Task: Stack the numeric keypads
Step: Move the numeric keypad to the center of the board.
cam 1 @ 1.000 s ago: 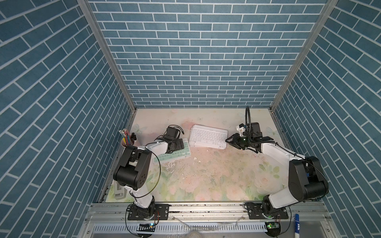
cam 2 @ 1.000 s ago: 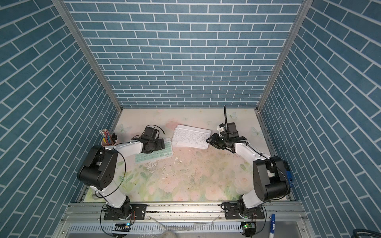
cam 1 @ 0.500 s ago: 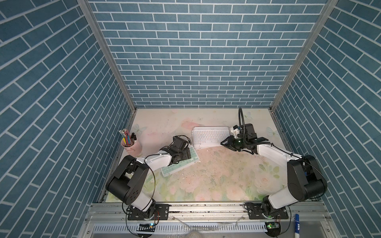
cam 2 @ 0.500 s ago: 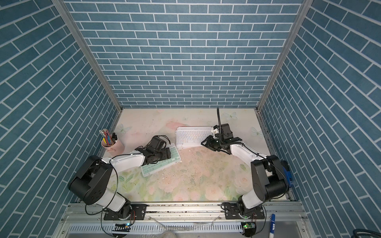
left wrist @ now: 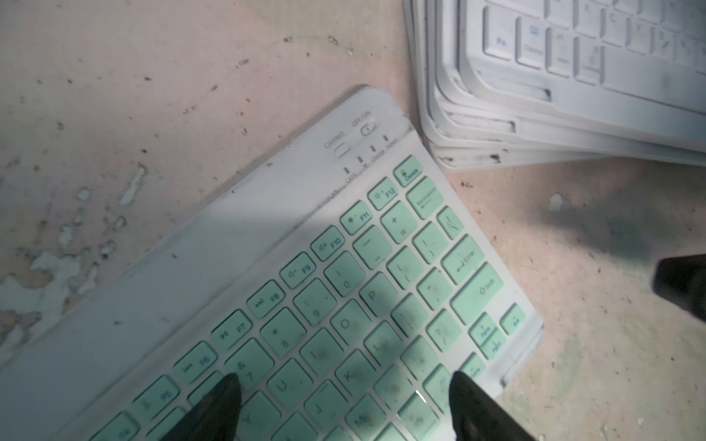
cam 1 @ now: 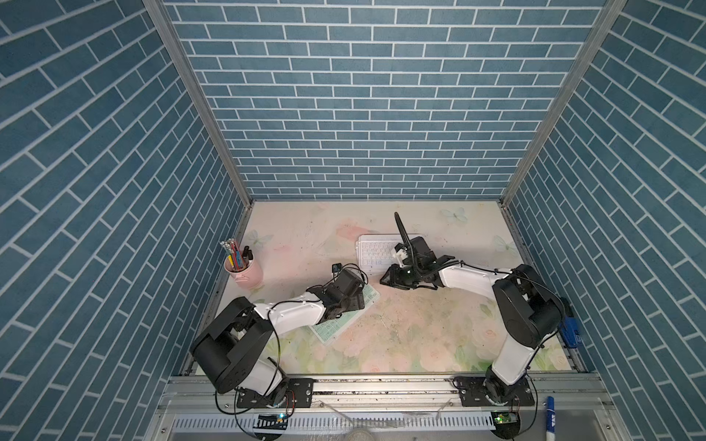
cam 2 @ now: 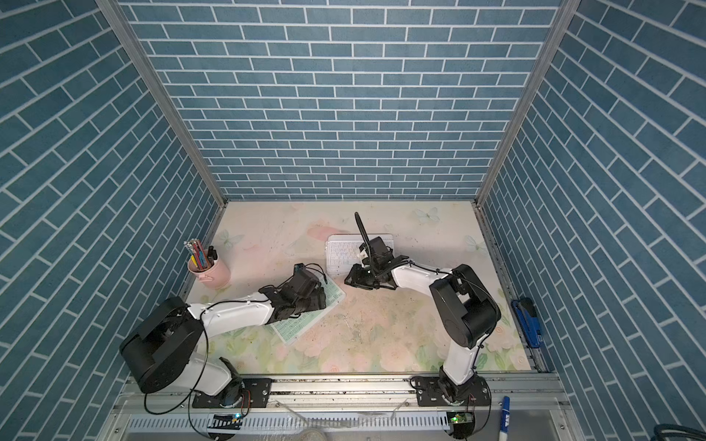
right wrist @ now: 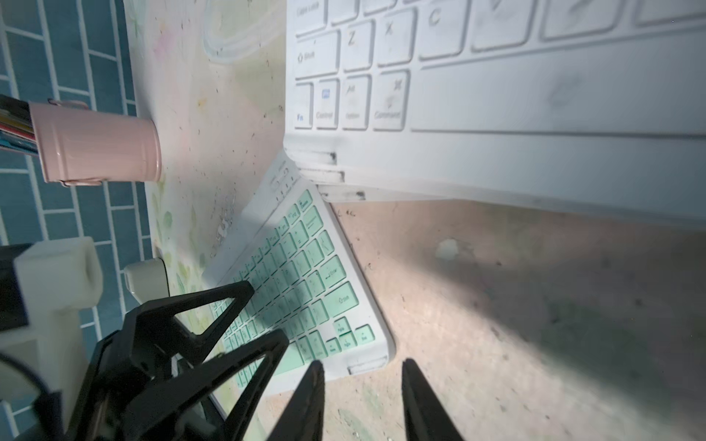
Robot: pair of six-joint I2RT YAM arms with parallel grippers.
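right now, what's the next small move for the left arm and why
Probably turn the green keypad to line up with the stack. It lies flat on the table at an angle, one corner nearly at the stack's corner, and the left gripper is open with fingertips spread over its keys.
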